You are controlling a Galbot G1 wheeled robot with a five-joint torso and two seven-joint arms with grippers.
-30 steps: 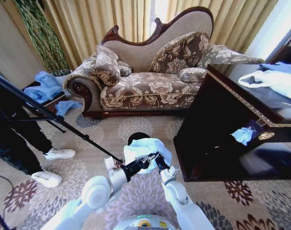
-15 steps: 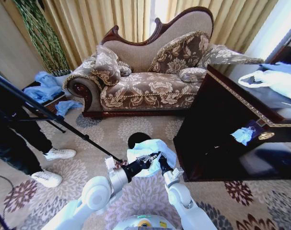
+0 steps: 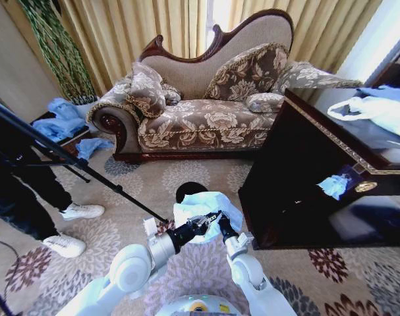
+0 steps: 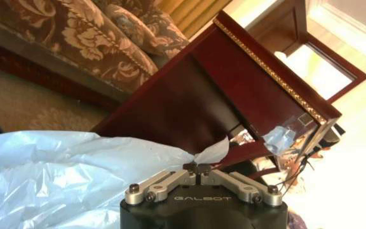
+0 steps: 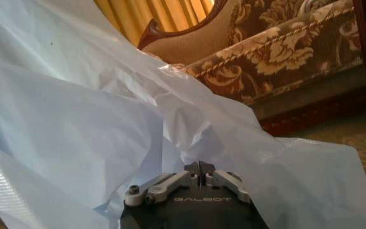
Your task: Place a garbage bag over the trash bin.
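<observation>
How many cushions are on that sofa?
4 that I can see. One cushion leans at the sofa's left arm with a small one behind it, a big one stands against the backrest, and a small one lies on the seat at the right. More may be hidden.

Garbage bag (image 3: 203, 204) — pale translucent blue, crinkled. Trash bin (image 3: 186, 191) — glossy black. Sofa (image 3: 206, 105) was beige-brown with cream floral brocade and dark red-brown wood trim; cabinet (image 3: 298, 178) dark mahogany with a gold edge band; carpet (image 3: 107, 243) tan with mauve floral medallions; curtains (image 3: 120, 33) were golden.
</observation>
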